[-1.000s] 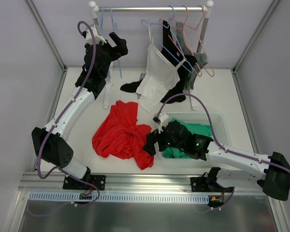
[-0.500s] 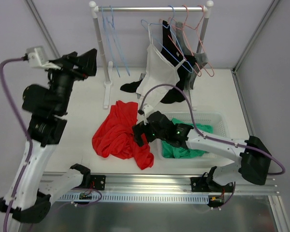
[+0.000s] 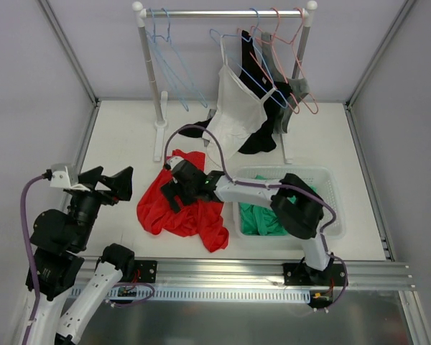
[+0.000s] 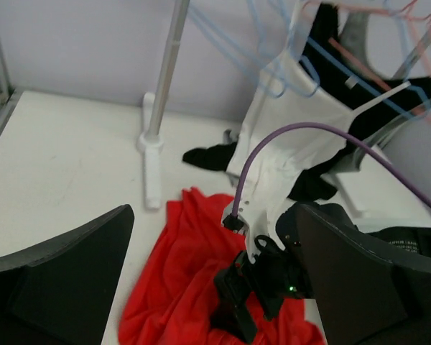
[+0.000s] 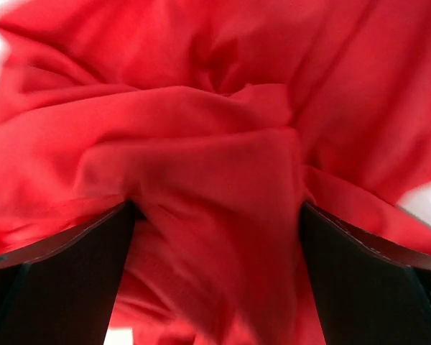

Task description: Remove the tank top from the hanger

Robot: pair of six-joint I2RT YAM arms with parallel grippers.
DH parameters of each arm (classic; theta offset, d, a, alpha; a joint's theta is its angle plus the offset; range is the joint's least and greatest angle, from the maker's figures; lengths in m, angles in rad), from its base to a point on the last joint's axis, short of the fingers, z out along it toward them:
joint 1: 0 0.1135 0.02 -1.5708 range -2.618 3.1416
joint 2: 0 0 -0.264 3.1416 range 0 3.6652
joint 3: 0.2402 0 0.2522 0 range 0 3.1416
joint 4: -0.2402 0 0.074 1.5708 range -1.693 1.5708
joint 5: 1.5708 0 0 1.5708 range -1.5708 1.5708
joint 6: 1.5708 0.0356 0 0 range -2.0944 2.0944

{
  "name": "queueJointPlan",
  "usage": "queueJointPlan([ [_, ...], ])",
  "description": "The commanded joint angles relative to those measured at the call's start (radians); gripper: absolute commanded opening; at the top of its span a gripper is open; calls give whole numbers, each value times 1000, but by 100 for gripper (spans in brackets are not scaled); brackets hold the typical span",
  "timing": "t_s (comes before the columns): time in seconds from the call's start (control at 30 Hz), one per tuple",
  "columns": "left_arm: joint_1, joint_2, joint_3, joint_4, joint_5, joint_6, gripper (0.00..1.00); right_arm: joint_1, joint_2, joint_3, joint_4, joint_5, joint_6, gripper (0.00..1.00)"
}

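Note:
A white tank top (image 3: pixel 235 109) hangs on a blue hanger (image 3: pixel 253 73) on the clothes rail (image 3: pixel 223 13), with black garments behind it. It also shows in the left wrist view (image 4: pixel 294 147). My left gripper (image 3: pixel 109 181) is open and empty, high at the near left, far from the rack; its view looks toward the rack (image 4: pixel 214 237). My right gripper (image 3: pixel 174 188) is open and pressed down over a red garment (image 3: pixel 179 208), with red cloth (image 5: pixel 215 180) lying between its spread fingers (image 5: pixel 57 277).
A white basket (image 3: pixel 329 188) holding a green garment (image 3: pixel 262 219) stands at the near right. The rack's white left post (image 3: pixel 158 93) and foot stand at the back left. Empty blue hangers (image 3: pixel 174 68) and pink hangers (image 3: pixel 298 65) hang on the rail.
My left arm swung from the rack's left post down to the near left. My right gripper moved left from the basket onto the red garment.

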Motion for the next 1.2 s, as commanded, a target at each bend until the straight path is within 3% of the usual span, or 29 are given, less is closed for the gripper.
queueJointPlan([
  [0.0, 8, -79, -90, -109, -94, 55, 99, 37, 130, 104, -114, 29, -59, 100],
  [0.1, 8, -171, -184, -110, -116, 24, 99, 40, 209, 134, -235, 83, -3, 99],
  [0.17, 9, -185, -207, -115, -114, 18, 99, 54, 226, 128, -264, 95, 10, 92],
  [0.2, 8, -187, -205, -115, -99, 20, 99, 60, 223, 118, -267, 107, 18, 64],
  [0.3, 8, -181, -202, -115, -99, 33, 99, 77, 156, 62, -244, 131, 28, 0],
  [0.43, 9, -178, -202, -121, -102, 44, 99, 99, -55, -44, -146, 135, 4, 0],
  [0.73, 9, -259, -212, -120, -165, 38, 99, 106, -525, -52, -140, 193, -125, 0],
  [1.03, 9, -273, -213, -120, -188, 36, 99, 76, -771, 84, -293, 403, -245, 0],
  [1.17, 8, -274, -213, -120, -188, 36, 99, -18, -877, 111, -404, 417, -249, 0],
])
